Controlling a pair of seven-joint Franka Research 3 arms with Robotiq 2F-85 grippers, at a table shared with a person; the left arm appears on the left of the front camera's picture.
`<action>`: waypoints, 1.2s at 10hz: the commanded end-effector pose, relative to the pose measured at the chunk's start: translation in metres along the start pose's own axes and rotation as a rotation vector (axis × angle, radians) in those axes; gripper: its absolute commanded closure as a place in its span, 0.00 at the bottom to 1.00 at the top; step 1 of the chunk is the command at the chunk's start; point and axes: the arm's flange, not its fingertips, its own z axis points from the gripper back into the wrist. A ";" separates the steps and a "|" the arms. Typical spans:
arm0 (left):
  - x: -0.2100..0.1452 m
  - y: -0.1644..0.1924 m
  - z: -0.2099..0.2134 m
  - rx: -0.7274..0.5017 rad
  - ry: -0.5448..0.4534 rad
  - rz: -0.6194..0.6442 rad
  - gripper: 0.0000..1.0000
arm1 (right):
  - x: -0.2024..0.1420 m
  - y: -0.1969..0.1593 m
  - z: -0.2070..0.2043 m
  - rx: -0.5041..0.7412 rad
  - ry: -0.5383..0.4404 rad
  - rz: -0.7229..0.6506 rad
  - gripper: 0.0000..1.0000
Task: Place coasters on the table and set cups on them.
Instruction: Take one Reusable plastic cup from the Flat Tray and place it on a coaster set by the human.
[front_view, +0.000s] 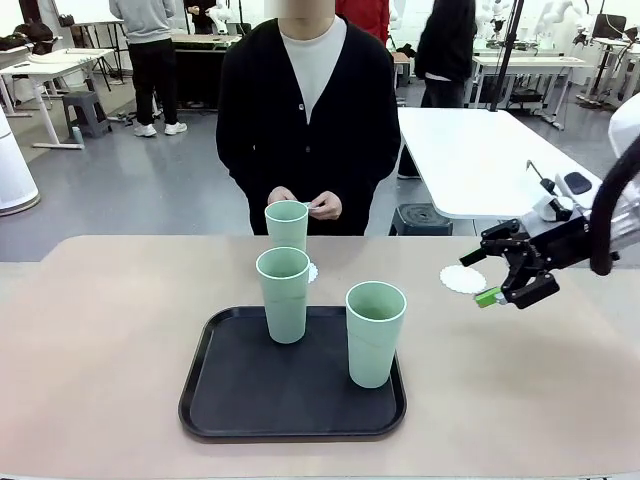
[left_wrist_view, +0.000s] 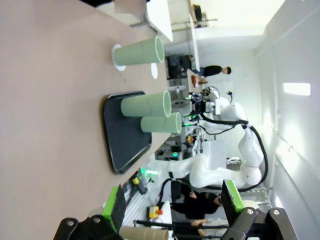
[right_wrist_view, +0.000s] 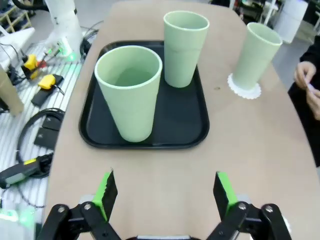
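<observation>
A pale green cup (front_view: 287, 225) stands on a white scalloped coaster (front_view: 312, 272) at the far middle of the table (front_view: 100, 330). Two more cups (front_view: 284, 293) (front_view: 375, 333) stand on the black tray (front_view: 230, 400). A second coaster (front_view: 462, 279) lies bare at the right. Just beside and above it hovers my right gripper (front_view: 505, 280), open and holding nothing. In its own view, my right gripper (right_wrist_view: 165, 190) faces the tray cups (right_wrist_view: 131, 92) (right_wrist_view: 185, 47) and the far cup (right_wrist_view: 256, 55). My left gripper (left_wrist_view: 173, 199) is open, well away from the cups (left_wrist_view: 140, 51) (left_wrist_view: 147, 104).
A person stands at the far edge, hands (front_view: 325, 207) together holding something small and white just behind the far cup. A white rectangular table (front_view: 480, 160) stands behind on the right. Bare tabletop lies left of the tray.
</observation>
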 end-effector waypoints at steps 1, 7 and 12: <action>0.000 -0.001 0.001 -0.008 -0.008 -0.003 0.00 | -0.008 -0.021 -0.015 0.036 -0.060 -0.007 0.00; 0.000 -0.001 0.001 -0.008 -0.008 -0.003 0.00 | -0.012 -0.018 -0.026 0.051 -0.057 -0.037 0.00; 0.000 -0.001 0.001 -0.008 -0.008 -0.003 0.00 | -0.032 -0.013 -0.042 0.093 -0.055 -0.099 0.00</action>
